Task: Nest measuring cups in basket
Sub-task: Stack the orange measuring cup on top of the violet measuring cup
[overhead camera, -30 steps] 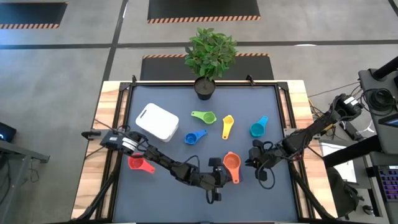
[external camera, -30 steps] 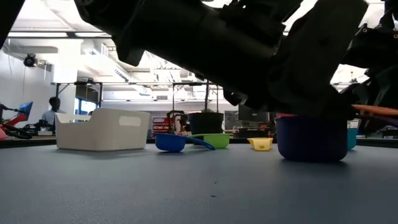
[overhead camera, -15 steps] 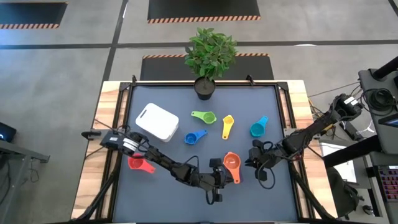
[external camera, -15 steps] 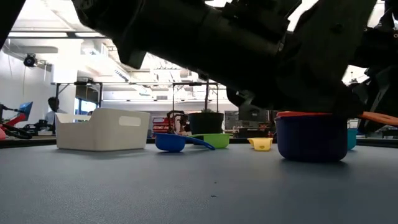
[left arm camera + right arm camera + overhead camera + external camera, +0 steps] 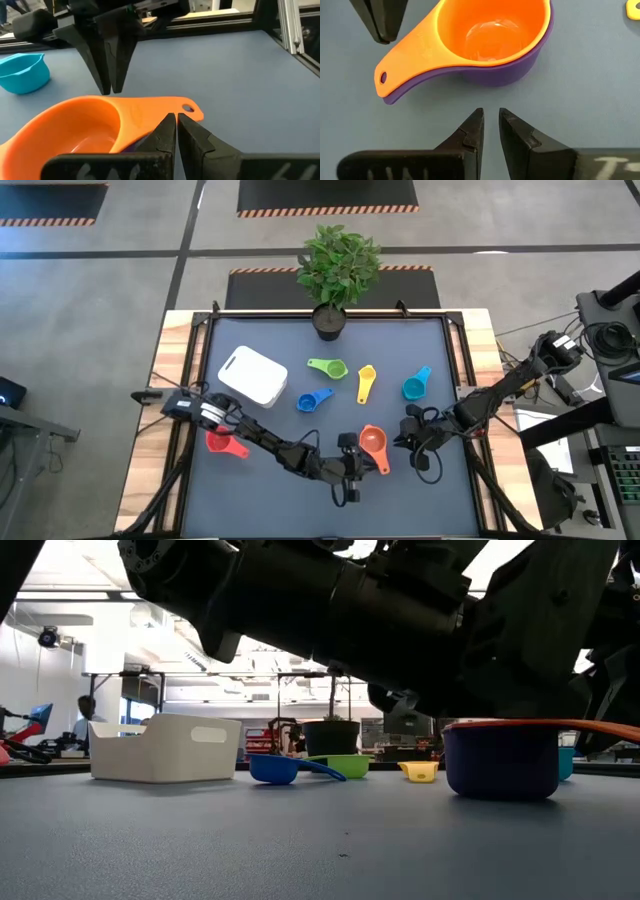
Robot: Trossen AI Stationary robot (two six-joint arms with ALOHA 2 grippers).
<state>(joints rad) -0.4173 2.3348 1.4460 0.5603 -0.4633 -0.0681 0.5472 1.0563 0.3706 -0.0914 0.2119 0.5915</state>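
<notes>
Orange cup nested in purple cup; left tool shut, right tool slightly parted, both empty; next, gather another cup.

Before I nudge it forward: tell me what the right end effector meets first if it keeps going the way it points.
Most likely the orange cup nested in the purple cup. The right end effector, barely parted and holding nothing, points at their stacked bowls, with only bare mat between; the depth is hard to judge.
</notes>
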